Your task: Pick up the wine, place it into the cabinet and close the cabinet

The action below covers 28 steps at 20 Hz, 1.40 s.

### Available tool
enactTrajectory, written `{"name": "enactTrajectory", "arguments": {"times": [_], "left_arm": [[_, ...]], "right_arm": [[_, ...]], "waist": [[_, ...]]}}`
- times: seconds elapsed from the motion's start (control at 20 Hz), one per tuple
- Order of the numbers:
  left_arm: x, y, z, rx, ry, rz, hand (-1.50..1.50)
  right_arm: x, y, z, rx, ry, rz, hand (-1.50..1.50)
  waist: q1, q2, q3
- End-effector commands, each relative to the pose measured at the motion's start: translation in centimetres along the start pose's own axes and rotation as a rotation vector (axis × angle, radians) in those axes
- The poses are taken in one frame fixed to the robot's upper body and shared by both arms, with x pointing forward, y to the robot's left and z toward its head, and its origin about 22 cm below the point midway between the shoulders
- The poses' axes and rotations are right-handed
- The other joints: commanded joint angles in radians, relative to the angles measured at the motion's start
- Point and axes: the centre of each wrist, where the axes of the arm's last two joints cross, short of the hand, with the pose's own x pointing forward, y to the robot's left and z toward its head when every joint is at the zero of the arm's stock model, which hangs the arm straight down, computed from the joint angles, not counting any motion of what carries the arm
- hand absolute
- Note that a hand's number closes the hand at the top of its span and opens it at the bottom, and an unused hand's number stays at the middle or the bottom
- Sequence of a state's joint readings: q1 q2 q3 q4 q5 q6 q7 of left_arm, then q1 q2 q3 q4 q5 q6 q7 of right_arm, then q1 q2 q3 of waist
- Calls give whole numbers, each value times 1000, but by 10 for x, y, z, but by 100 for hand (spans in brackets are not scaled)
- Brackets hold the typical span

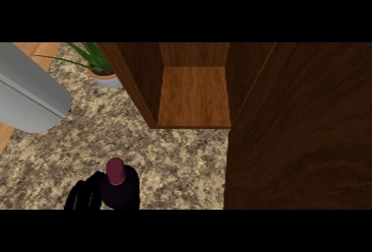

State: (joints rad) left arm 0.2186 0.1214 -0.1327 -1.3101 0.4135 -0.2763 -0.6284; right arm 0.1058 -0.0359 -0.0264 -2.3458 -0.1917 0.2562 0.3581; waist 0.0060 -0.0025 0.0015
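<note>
Left hand (83, 196) curls round the wine (118, 182) body — glass, likely heavy, slippery, fragile — best held low.

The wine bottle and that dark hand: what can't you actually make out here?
- Wine bottle, head view: its base is cut off by the lower edge; no label shows.
- Hand beside the bottle: only dark fingers show, so which hand it is, and whether it grips, cannot be told.
- The other hand: out of view.
- Cabinet: the open door hides everything at the right.
- Plant: its pot is partly behind the cabinet wall.
</note>
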Motion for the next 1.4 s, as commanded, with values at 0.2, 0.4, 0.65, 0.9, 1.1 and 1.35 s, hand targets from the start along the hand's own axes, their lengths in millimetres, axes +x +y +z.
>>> {"name": "enactTrajectory", "arguments": {"times": [0.2,0.4,0.65,0.9,1.1,1.35], "left_arm": [[53,-42,-32,-35,-34,36,150],[47,-79,-53,-32,-81,-9,150],[90,-102,-71,-33,-32,32,150],[74,-133,-121,-33,-75,-17,150],[75,-149,-130,-32,-94,-44,150],[49,-157,-156,-19,-114,-156,150]], "right_arm": [[3,1,15,3,8,-8,-150],[-5,7,1,13,2,-1,-150],[5,13,10,-1,13,-2,-150],[10,-9,-10,5,0,-14,-150],[-32,-8,-14,-17,16,1,-150],[-5,-1,-4,11,1,-4,-150]], "waist": [[-8,1,-1],[-7,2,-1],[-8,1,-1],[-10,3,-2],[-8,3,-1],[-15,3,-2]]}}
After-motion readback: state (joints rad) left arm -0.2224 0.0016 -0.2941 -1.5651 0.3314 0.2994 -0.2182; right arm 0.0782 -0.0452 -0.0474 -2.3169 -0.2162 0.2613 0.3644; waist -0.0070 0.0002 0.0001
